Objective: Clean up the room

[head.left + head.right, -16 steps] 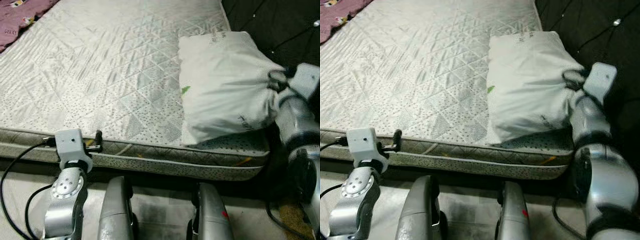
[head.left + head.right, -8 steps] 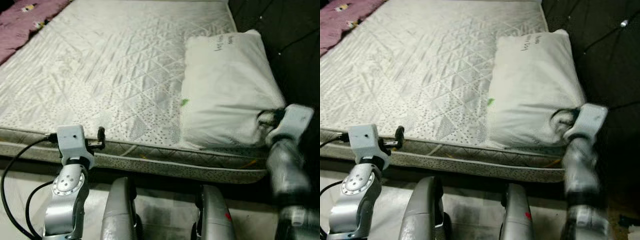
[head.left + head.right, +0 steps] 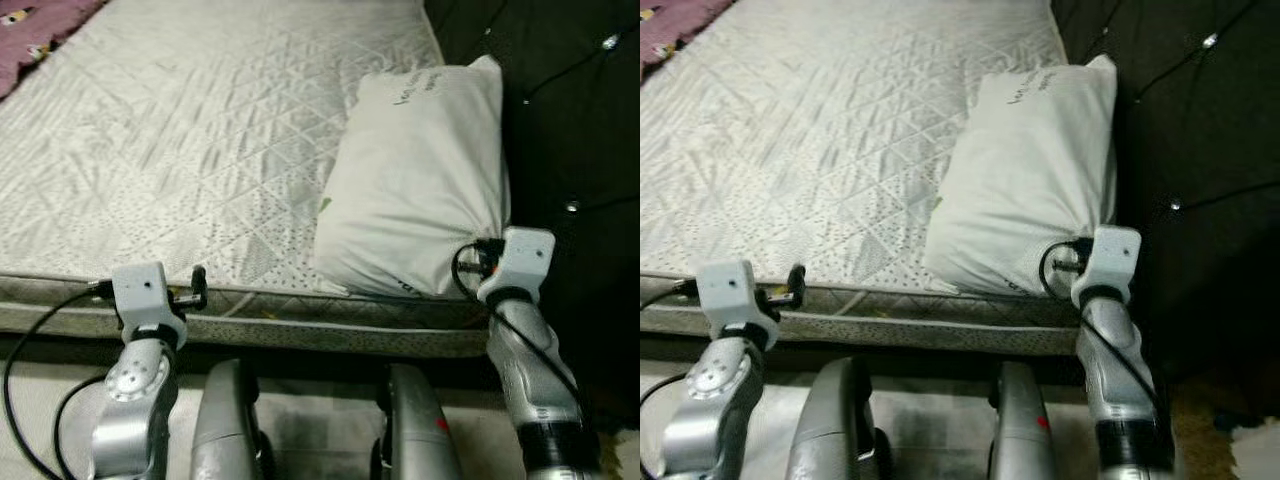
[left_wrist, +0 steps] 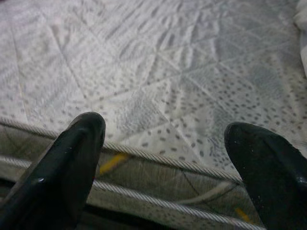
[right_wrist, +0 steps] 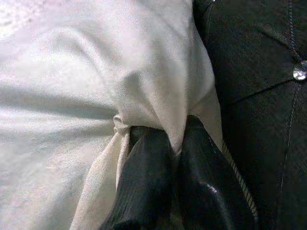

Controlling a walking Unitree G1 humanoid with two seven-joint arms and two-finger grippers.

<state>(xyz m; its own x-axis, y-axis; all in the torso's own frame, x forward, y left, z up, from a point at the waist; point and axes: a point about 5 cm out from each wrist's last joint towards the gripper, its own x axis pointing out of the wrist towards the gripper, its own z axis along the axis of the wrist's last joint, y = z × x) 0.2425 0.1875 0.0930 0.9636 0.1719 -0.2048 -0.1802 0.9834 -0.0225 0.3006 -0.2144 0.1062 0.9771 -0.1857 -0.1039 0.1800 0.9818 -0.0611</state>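
My right claw (image 5: 175,143) is pinched tight on the near corner of the white pillow (image 3: 420,180). Pillow lies on the bare mattress (image 3: 200,150) at about 1 o'clock, right side against the dark tufted headboard (image 3: 570,120). Left claw (image 4: 168,158) is spread wide, holding nothing, hovering at the mattress near edge, 8 o'clock.

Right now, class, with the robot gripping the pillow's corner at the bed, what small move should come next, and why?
Probably hold on: keep the right gripper shut and pull the pillow back to the right. Its fingers pinch a bunched corner of the white pillow, which lies on the mattress beside the dark headboard, seemingly not yet quite where it belongs. The left gripper hovers open at the mattress edge.
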